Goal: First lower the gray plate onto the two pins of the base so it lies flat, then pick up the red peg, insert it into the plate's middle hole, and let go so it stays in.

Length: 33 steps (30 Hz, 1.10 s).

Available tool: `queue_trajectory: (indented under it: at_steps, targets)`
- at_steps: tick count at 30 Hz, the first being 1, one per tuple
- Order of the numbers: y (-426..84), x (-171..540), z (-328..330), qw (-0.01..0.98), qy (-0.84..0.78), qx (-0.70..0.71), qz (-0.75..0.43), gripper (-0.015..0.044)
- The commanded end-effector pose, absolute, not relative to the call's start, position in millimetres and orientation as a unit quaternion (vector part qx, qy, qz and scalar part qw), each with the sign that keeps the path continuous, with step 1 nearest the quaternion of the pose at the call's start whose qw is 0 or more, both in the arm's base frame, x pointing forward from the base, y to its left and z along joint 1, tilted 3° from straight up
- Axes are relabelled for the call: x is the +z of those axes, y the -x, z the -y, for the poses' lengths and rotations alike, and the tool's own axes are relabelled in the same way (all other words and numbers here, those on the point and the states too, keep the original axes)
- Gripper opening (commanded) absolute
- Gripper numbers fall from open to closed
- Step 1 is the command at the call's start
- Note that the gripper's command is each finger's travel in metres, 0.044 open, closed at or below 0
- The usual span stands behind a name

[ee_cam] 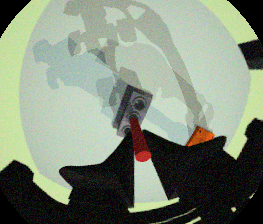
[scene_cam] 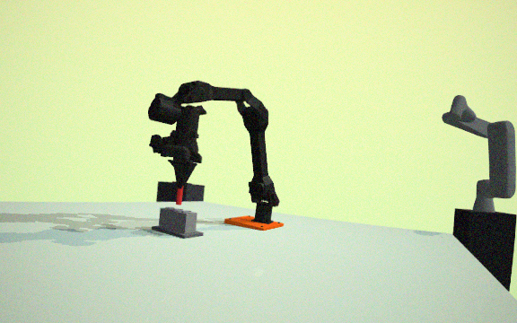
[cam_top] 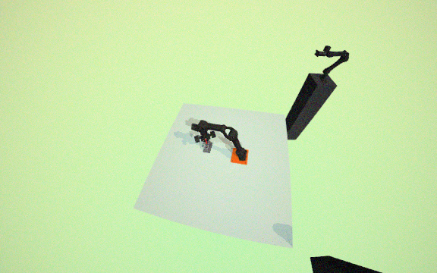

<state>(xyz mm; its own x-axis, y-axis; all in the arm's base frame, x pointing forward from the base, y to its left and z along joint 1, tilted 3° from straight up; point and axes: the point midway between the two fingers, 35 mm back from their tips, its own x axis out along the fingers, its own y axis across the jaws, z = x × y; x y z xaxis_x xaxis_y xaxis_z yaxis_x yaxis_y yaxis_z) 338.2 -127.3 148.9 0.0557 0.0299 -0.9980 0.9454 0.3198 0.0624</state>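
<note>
Wrist view – tool (ee_cam: 140, 141) gripping red peg (ee_cam: 139, 140), above gray plate (ee_cam: 132, 108)

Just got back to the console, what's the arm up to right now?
The black arm's end effector is shut on the small red cylindrical peg, holding it upright just above the gray plate sitting on its flat base on the pale table. In the wrist view the peg points at the plate's middle hole. The peg's lower end is not yet in the hole; insertion and release remain.
</note>
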Motion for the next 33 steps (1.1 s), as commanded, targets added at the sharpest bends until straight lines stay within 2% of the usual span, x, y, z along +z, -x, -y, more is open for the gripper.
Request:
queue_trajectory:
  at_steps: [1, 33]
  targets:
    - [-338.0, 148.9, 126.7, 0.584, -0.432, -0.389, -0.567, 0.0000]
    - [-338.4, 141.1, 127.9, 0.584, -0.432, -0.391, -0.565, 0.0000]
